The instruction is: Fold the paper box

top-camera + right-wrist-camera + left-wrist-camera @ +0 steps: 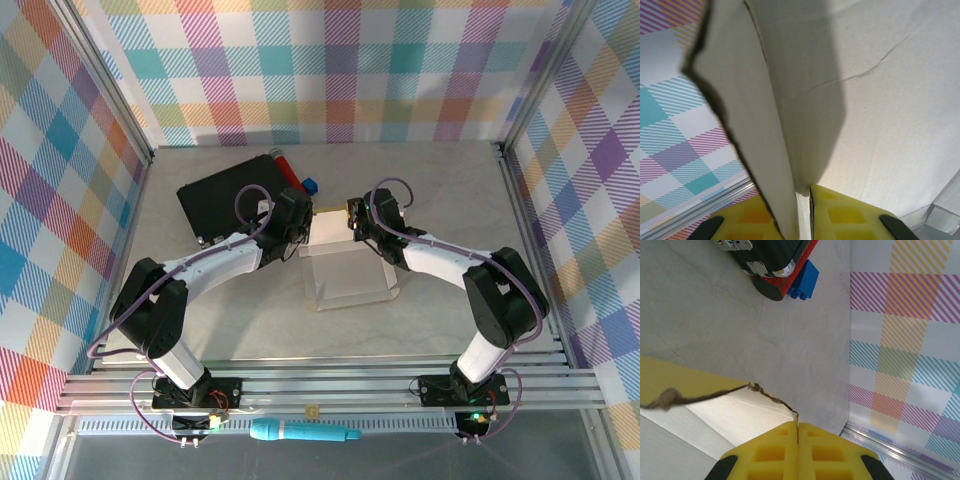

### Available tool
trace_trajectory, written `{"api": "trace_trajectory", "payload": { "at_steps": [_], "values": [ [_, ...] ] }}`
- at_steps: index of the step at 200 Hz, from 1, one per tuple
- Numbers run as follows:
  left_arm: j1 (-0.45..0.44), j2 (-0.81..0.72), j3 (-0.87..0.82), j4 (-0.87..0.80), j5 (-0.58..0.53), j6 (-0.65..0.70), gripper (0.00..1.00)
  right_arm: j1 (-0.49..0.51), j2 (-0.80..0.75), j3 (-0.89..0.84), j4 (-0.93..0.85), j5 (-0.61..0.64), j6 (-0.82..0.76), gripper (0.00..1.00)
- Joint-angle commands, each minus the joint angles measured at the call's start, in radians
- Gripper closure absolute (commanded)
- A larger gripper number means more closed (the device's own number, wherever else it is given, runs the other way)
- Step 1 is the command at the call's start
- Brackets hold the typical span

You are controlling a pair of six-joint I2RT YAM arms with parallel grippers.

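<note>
The paper box (345,265) stands in the middle of the table, pale side up, with its far flap raised. My left gripper (305,226) is at the box's far left corner. In the left wrist view its yellow fingers (798,426) are pressed together on the torn edge of the box (740,410). My right gripper (352,222) is at the far right corner. In the right wrist view a whitish flap of the box (740,100) runs down between its jaws (802,196). They have closed in on the flap, leaving a thin sliver beside the right finger.
A black case (230,200) lies far left of the box, close behind my left arm. A blue brick (311,185) and a red object (280,160) sit by its far corner. A teal tool (300,432) rests on the front rail. Plaid walls enclose the table.
</note>
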Motion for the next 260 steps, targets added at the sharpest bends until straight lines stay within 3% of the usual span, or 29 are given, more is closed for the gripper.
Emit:
{"api": "trace_trajectory", "payload": {
  "at_steps": [1, 40, 98, 105, 118, 125, 140, 150, 166, 183, 203, 229, 260],
  "values": [
    [-0.009, 0.006, -0.004, 0.027, 0.049, -0.011, 1.0, 0.002, 0.016, 0.037, 0.06, -0.031, 0.001, 0.8],
    [-0.009, 0.012, -0.005, 0.035, 0.061, -0.015, 1.0, 0.0, 0.023, 0.05, 0.063, -0.037, -0.011, 0.81],
    [-0.003, 0.008, 0.001, 0.041, 0.083, 0.001, 1.0, -0.005, -0.022, 0.047, 0.025, 0.013, -0.035, 0.98],
    [0.003, 0.0, 0.005, 0.038, 0.092, 0.023, 0.88, -0.008, -0.042, 0.054, 0.004, 0.031, -0.071, 1.0],
    [0.022, -0.029, 0.024, 0.029, 0.115, 0.129, 0.52, -0.02, -0.088, 0.098, -0.118, 0.039, -0.093, 1.0],
    [0.036, -0.053, 0.037, 0.005, 0.128, 0.194, 0.38, -0.029, -0.106, 0.116, -0.173, 0.034, -0.085, 1.0],
    [0.072, -0.123, 0.04, -0.045, 0.156, 0.355, 0.2, -0.057, -0.142, 0.142, -0.269, 0.005, -0.043, 1.0],
    [0.102, -0.176, 0.019, -0.078, 0.175, 0.455, 0.17, -0.077, -0.159, 0.167, -0.352, -0.022, -0.019, 1.0],
    [0.162, -0.267, -0.063, -0.092, 0.237, 0.574, 0.19, -0.095, -0.184, 0.185, -0.431, -0.027, 0.006, 1.0],
    [0.244, -0.327, -0.164, -0.103, 0.331, 0.605, 0.25, -0.115, -0.199, 0.198, -0.473, -0.043, 0.047, 1.0],
    [0.332, -0.337, -0.291, -0.007, 0.449, 0.538, 0.51, -0.134, -0.208, 0.221, -0.51, -0.056, 0.077, 1.0],
    [0.361, -0.19, -0.336, 0.252, 0.599, 0.449, 0.76, -0.149, -0.211, 0.25, -0.545, -0.072, 0.09, 1.0],
    [0.332, 0.033, -0.223, 0.334, 0.713, 0.477, 0.86, -0.158, -0.216, 0.248, -0.549, -0.079, 0.121, 1.0]
  ]
}}
